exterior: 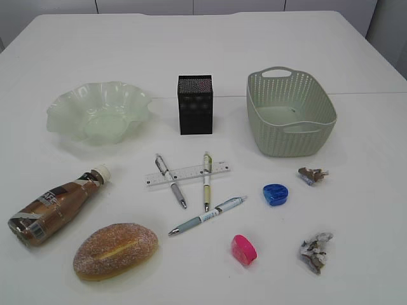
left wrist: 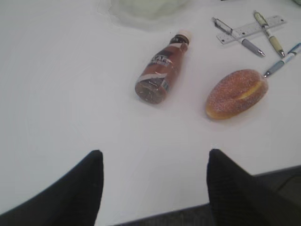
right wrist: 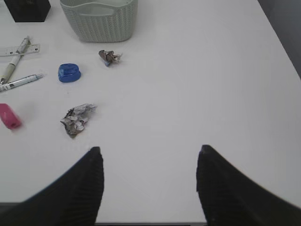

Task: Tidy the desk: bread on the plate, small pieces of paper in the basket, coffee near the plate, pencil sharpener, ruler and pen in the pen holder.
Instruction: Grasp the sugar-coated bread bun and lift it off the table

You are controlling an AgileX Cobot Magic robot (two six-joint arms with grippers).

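Note:
On the white desk the sugared bread lies front left beside the coffee, which is on its side. The green plate, black pen holder and basket stand in a row behind. The ruler lies under two pens, with a third pen nearer. A blue pencil sharpener and a pink one sit right of them. Two paper scraps lie front right. My left gripper and right gripper hang open over the near edge, holding nothing.
Neither arm shows in the exterior view. The left wrist view has the coffee and bread ahead. In the right wrist view the nearer scrap lies ahead on the left and the basket farther back.

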